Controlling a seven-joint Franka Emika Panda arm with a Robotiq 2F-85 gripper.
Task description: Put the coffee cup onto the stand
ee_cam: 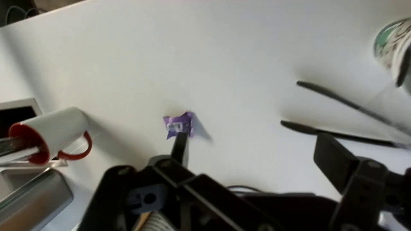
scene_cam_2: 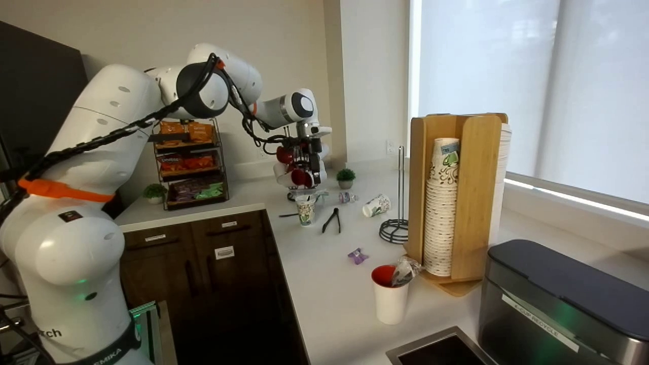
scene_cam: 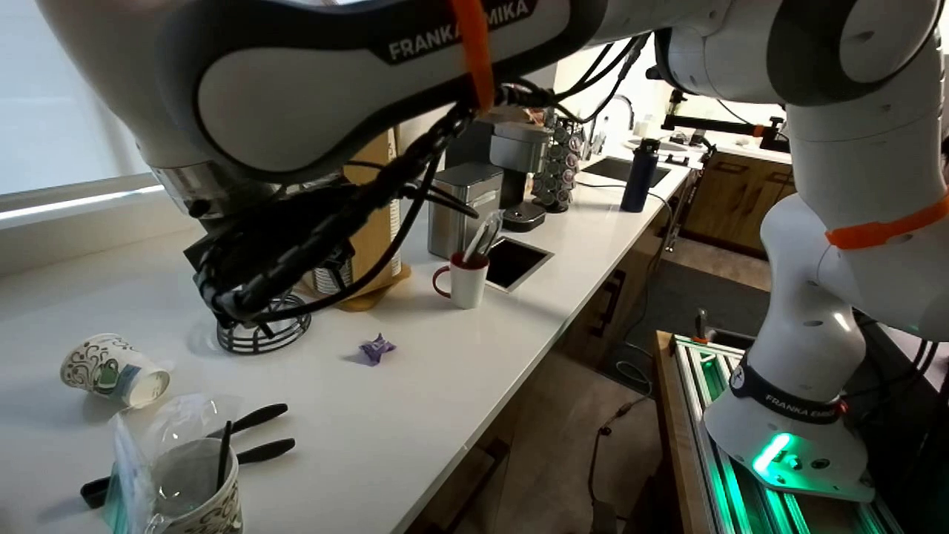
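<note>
The coffee cup, a whitish paper cup with dark swirl print, lies on its side on the counter in both exterior views (scene_cam: 111, 371) (scene_cam_2: 376, 205). It is not visible in the wrist view. The stand is black wire with a round coiled base (scene_cam_2: 394, 232) and a tall upright loop. Its base also shows below the arm in an exterior view (scene_cam: 259, 341), the loop hidden there. In the wrist view a curved wire of it (ee_cam: 243, 187) peeks out behind the gripper. My gripper (ee_cam: 252, 146) is open, with nothing between its fingers, above the counter; it also shows in an exterior view (scene_cam_2: 309, 170).
An upright printed paper cup (scene_cam: 196, 482) holds plastic and a black stick. Black tongs (scene_cam_2: 332, 220) and a purple wrapper (ee_cam: 179, 124) lie on the counter. A white mug with red inside (scene_cam_2: 389, 299), a wooden cup box (scene_cam_2: 476, 203) and a grey bin (scene_cam_2: 557, 294) stand along it.
</note>
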